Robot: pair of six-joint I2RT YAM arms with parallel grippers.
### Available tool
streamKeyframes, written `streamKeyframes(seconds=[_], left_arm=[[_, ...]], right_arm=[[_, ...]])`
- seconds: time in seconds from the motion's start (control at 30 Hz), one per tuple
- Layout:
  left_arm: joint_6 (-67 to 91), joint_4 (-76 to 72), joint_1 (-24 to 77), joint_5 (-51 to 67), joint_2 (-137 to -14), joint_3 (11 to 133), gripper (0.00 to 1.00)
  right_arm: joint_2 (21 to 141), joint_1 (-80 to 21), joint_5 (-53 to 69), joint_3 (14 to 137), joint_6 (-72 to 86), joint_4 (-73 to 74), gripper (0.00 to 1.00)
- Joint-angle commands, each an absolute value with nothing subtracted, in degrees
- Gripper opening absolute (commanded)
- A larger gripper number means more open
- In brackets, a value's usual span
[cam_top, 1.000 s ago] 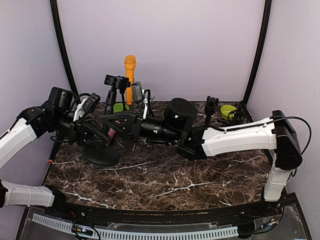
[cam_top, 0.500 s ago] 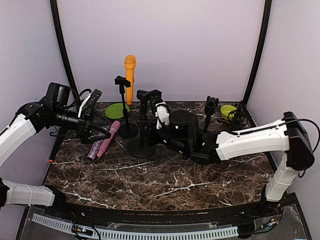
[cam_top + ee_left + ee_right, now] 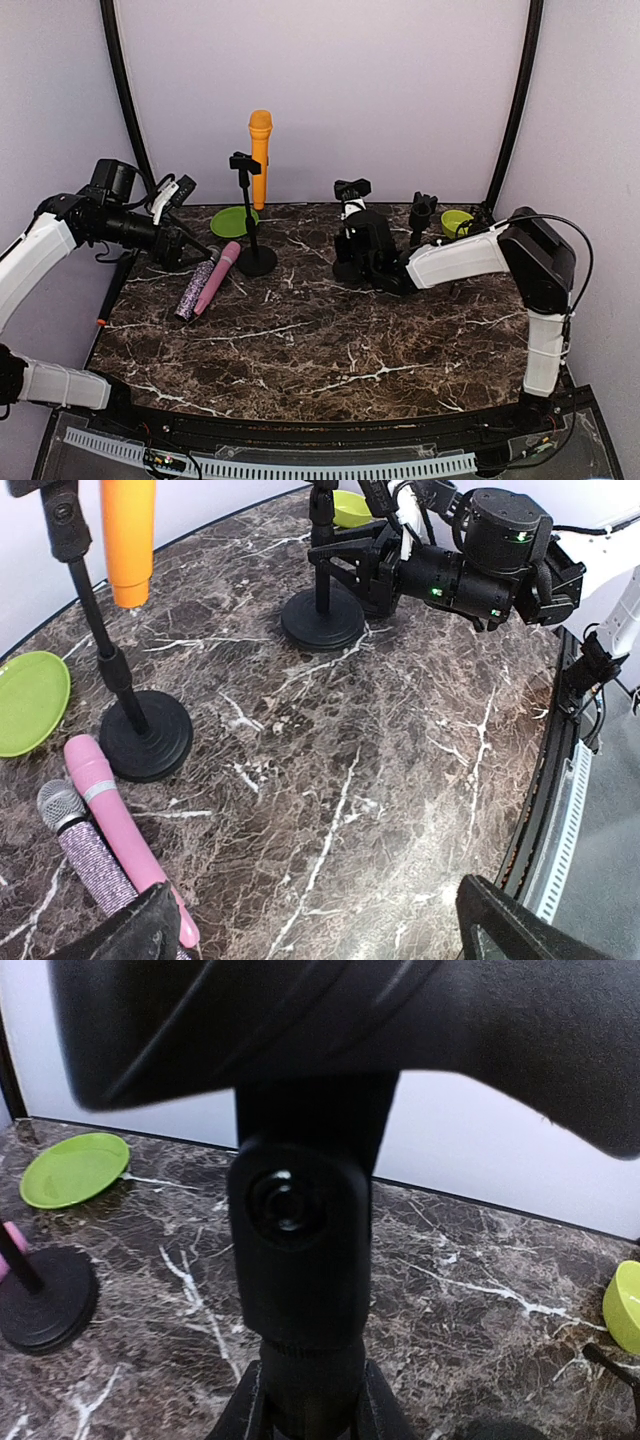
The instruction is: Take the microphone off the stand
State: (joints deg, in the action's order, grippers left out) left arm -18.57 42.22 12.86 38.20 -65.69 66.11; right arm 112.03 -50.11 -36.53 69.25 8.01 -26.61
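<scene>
Diagonally flat, pink microphone [image 3: 214,279], head far-right.

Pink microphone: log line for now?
slim pink microphone: lying on table | left gripper: open, empty | right gripper: clamps black clip stand

Near half of worktop [image 3: 330,350] open edge to edge. Far left crowded: upright stand [image 3: 257,263] with orange microphone [image 3: 260,150], green plate [image 3: 232,220], pink microphone [image 3: 220,275] and glitter microphone [image 3: 193,290] lying side by side. Far centre: right hand [image 3: 348,243] around empty stand [image 3: 351,188]. Far right: short black stand [image 3: 422,212], green bowl [image 3: 457,222].
</scene>
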Motion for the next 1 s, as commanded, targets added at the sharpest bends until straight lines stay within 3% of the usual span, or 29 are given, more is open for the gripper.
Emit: streamKeyframes(seconds=[0.0, 0.53, 0.57, 0.7, 0.83, 0.97], left_arm=[[-20.15, 44.95, 11.59, 35.97, -66.0, 67.97, 0.99], [-21.87, 47.17, 10.82, 36.9, -64.67, 71.01, 0.99], [-21.86, 47.28, 10.76, 36.91, -64.61, 71.08, 0.99], [-21.87, 48.14, 10.42, 36.3, -64.68, 71.44, 0.99], [-21.4, 47.25, 9.31, 34.05, -64.76, 71.76, 0.99], [-22.08, 49.14, 7.39, 34.59, -65.87, 73.09, 0.99]], right_arm=[[115.68, -47.99, -39.81, 77.08, 1.78, -33.84, 0.0], [123.84, -42.97, -37.63, 79.65, 8.1, -33.16, 0.01], [123.96, -42.98, -37.64, 79.77, 8.63, -32.4, 0.04], [122.49, -43.06, -37.5, 78.14, 12.02, -30.02, 0.5], [118.61, -43.8, -36.34, 73.71, 13.9, -30.27, 0.79], [113.93, -45.19, -36.04, 70.07, 14.94, -28.98, 0.93]])
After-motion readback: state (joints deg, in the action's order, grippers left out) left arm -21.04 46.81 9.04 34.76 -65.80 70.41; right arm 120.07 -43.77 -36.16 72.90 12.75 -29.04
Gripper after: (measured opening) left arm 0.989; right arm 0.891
